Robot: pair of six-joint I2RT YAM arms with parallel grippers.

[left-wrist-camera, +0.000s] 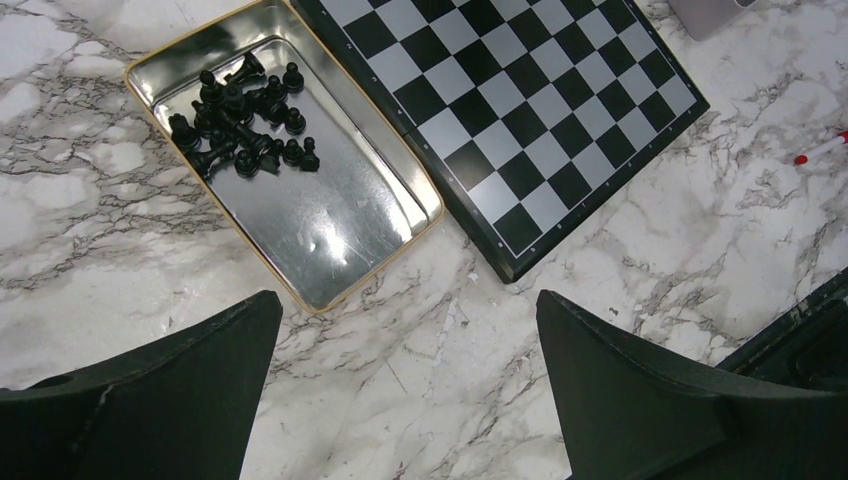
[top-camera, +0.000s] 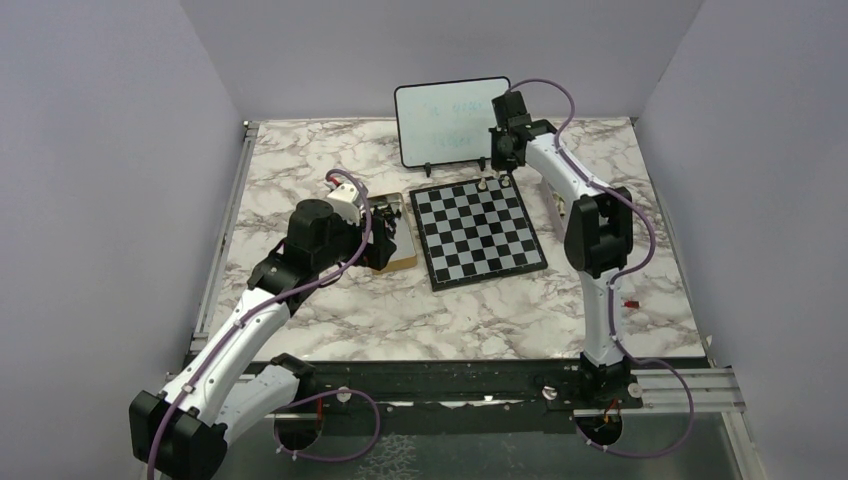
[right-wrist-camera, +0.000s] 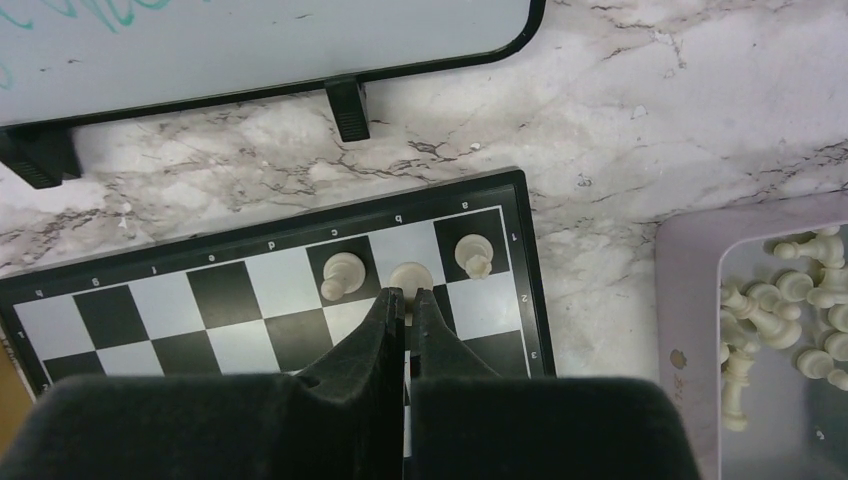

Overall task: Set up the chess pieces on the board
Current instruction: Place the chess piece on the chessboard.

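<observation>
The board [top-camera: 478, 232] lies mid-table; it also shows in the left wrist view [left-wrist-camera: 520, 110] and the right wrist view [right-wrist-camera: 250, 300]. My right gripper [right-wrist-camera: 405, 296] is over its far right corner [top-camera: 500, 168], shut on a pale chess piece [right-wrist-camera: 408, 276] held just above the back row. Two more pale pieces [right-wrist-camera: 343, 274] [right-wrist-camera: 473, 254] stand on either side of it. My left gripper [left-wrist-camera: 405, 300] is open and empty above bare marble, near a metal tin [left-wrist-camera: 330, 220] that holds several black pieces [left-wrist-camera: 245, 125].
A pale tray [right-wrist-camera: 690, 300] of loose white pieces [right-wrist-camera: 790, 310] sits right of the board. A whiteboard [top-camera: 450, 120] on a stand is behind the board. A red-capped pen [left-wrist-camera: 820, 150] lies on the marble at right. The tin [top-camera: 408, 262] lies left of the board.
</observation>
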